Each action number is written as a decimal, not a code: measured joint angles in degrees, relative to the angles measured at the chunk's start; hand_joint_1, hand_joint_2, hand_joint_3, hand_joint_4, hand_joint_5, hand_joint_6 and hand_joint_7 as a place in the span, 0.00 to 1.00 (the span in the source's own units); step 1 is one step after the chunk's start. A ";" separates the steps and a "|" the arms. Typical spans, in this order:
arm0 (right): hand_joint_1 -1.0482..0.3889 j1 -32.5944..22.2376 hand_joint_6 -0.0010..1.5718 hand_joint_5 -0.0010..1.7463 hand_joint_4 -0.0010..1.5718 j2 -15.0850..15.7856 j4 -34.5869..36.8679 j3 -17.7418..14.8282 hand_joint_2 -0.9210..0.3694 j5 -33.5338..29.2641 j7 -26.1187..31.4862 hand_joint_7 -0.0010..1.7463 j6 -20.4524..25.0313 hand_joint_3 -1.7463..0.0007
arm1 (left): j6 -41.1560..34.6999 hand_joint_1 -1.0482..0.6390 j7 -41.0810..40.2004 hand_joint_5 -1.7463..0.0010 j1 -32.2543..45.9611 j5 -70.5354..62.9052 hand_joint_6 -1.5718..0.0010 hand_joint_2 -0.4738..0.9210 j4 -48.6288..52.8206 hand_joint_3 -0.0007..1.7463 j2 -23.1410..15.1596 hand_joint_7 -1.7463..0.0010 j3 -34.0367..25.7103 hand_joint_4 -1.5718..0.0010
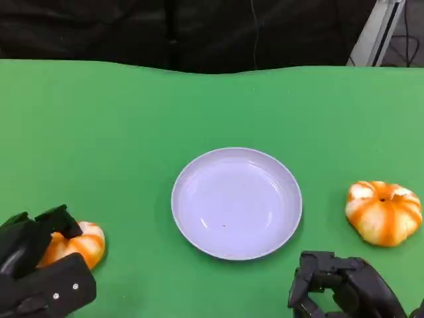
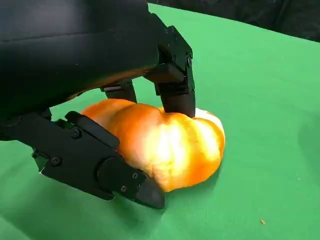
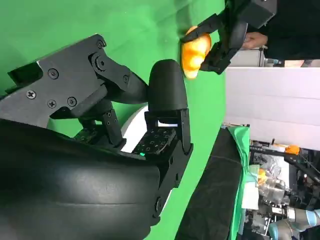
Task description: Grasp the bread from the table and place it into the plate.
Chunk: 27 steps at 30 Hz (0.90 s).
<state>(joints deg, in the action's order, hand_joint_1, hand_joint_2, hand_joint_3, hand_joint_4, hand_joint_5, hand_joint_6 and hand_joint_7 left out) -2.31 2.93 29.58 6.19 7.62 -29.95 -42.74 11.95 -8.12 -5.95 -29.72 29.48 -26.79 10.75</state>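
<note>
Left hand: nearest my camera; I read its fingers as closed around the near bread, one finger pressing the top and a lower one wedged along its side.
Near bread: it sits on the green counter, inside the left hand's grasp; from the left wrist view its underside looks to be in contact with the cloth, so I judge it not yet lifted.
Plate: lavender, nothing in it, lying well off to the inner side of the left hand and just ahead of the right hand.
Right hand: low at the counter's near edge, holding nothing that I can see; I cannot tell whether its fingers are spread or curled.
Second bread: on the counter, ahead of the right hand and to its outer side, apart from the plate's rim, untouched.
Progress: I assess the grasp as made or nearly made; lift, carry to the plate and release all remain.
Next demand: I judge a firm hold is needed, since the rounded loaf could slip from the fingers on lifting.
</note>
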 measured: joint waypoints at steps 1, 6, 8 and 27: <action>0.65 0.02 0.53 0.89 0.52 0.00 0.01 0.00 0.26 0.00 0.00 0.75 0.00 0.42 | 0.01 0.58 0.00 0.02 0.00 0.16 0.70 0.95 0.03 0.00 0.00 0.13 0.00 0.78; 0.65 0.04 0.53 0.89 0.52 0.00 0.05 0.00 0.26 0.00 0.00 0.75 0.00 0.42 | 0.04 0.58 0.00 0.02 0.00 0.36 0.70 0.95 0.13 0.00 0.00 0.13 0.04 0.78; 0.65 0.04 0.53 0.89 0.52 0.00 0.05 0.00 0.25 0.00 0.00 0.75 0.00 0.42 | 0.04 0.58 0.00 0.02 0.00 0.36 0.70 0.95 0.14 0.00 0.00 0.13 0.05 0.78; 0.65 0.14 0.54 0.89 0.53 0.00 0.36 -0.02 0.25 0.03 -0.10 0.74 -0.04 0.42 | -0.12 0.58 0.15 0.04 4.89 0.38 0.65 0.95 -9.85 0.00 -0.68 0.17 -1.14 0.72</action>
<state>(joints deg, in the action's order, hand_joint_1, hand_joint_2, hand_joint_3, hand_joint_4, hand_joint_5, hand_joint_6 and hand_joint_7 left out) -2.18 2.93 29.94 6.17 7.65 -30.05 -42.78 11.83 -7.97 -1.06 -29.35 19.63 -27.47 9.61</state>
